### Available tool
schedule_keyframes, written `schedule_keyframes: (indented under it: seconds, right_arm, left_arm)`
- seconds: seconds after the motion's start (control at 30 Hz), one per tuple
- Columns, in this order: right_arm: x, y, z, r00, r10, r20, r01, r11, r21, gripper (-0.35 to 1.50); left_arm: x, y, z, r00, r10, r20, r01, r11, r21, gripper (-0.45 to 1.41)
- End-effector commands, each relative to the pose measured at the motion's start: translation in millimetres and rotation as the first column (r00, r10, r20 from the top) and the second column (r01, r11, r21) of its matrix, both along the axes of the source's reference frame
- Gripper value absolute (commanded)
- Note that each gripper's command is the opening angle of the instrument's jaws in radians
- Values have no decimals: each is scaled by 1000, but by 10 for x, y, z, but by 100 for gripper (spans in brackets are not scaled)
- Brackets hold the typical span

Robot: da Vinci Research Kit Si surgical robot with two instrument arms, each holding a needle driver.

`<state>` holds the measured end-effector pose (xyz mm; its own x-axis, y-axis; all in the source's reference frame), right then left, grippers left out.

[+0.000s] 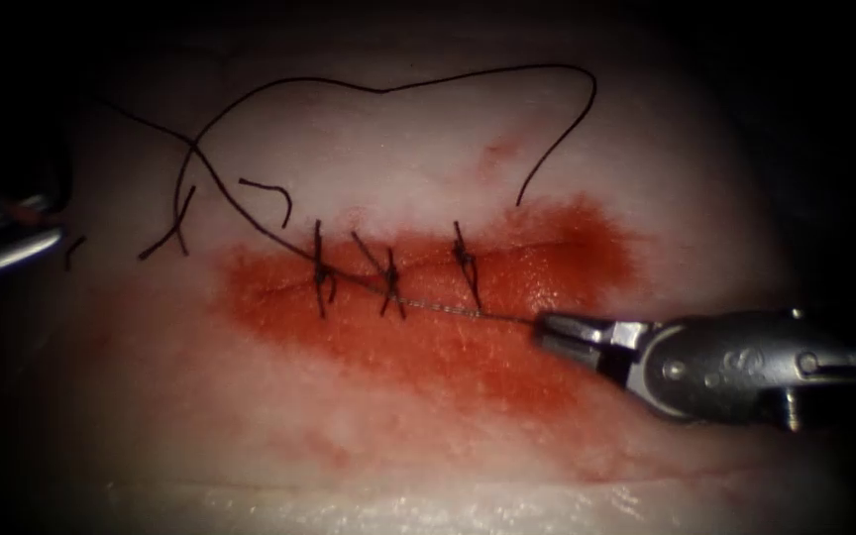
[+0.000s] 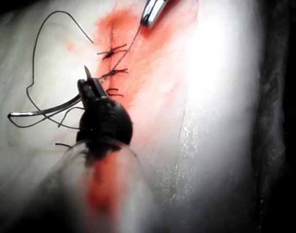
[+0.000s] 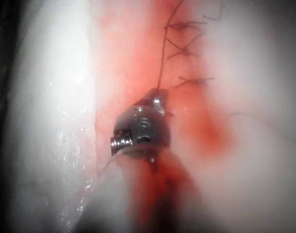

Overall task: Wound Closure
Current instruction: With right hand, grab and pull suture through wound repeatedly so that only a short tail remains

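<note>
The cut [image 1: 547, 243] runs across the red-stained tissue [image 1: 428, 436], with three dark stitches [image 1: 388, 282] tied over it. My right tool [image 1: 544, 328], right of the stitches, is shut on the thread [image 1: 468, 313], which runs taut from the upper left over the left and middle stitches to its jaws. In the right wrist view the right tool [image 3: 156, 99] grips that thread [image 3: 162, 58]. My left tool [image 1: 47, 238] sits at the far left. In the left wrist view the left tool [image 2: 87, 83] is shut on the curved needle [image 2: 45, 111] near one end; the needle lies outside the tissue.
The long slack thread [image 1: 388, 87] loops over the pale tissue above the cut and ends loose near the red patch's upper right. Short cut ends of thread [image 1: 271, 193] lie upper left of the stitches. The right tool's tip [image 2: 151, 10] appears in the left wrist view.
</note>
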<state>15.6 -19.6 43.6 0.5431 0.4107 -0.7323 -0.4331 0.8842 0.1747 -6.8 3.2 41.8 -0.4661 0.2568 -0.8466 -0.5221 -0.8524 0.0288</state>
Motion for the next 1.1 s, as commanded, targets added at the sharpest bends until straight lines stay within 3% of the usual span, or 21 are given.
schedule_keyframes:
  seconds: [0.03,0.33,0.47,0.53,0.57,0.63,0.73,0.83,1.1]
  right_arm:
    - [18,-16,-13,1000,-8,6,8,1000,19,-35]
    - [70,-45,-100,998,-66,-6,66,998,11,-35]
    - [80,-52,-115,995,-101,-16,101,995,-14,-35]
    - [80,-50,-117,984,-177,-13,175,981,-82,-33]
    - [78,-47,-116,982,-187,-17,185,978,-97,15]
    - [71,-35,-114,979,-201,-23,197,972,-129,93]
    - [48,-11,-105,982,-178,-59,162,963,-213,130]
    - [28,3,-95,984,-160,-82,135,960,-247,138]
    - [-1,14,-63,982,-170,-81,143,953,-267,130]
  left_arm:
    - [-6,-1,6,1000,1,2,-1,1000,-2,-45]
    - [-9,-2,9,1000,-1,0,1,1000,-5,-45]
    - [-9,-2,9,1000,-1,0,1,1000,-5,-45]
    - [-8,-2,9,1000,0,0,0,1000,-5,-45]
    - [-8,-2,9,1000,0,1,0,1000,-5,-45]
    - [-5,-1,9,1000,3,2,-3,1000,-4,-45]
    - [8,5,10,1000,15,11,-15,1000,0,-45]
    - [22,11,12,1000,5,-21,-5,1000,-1,-45]
    - [49,22,25,997,-29,-70,28,999,-17,-45]
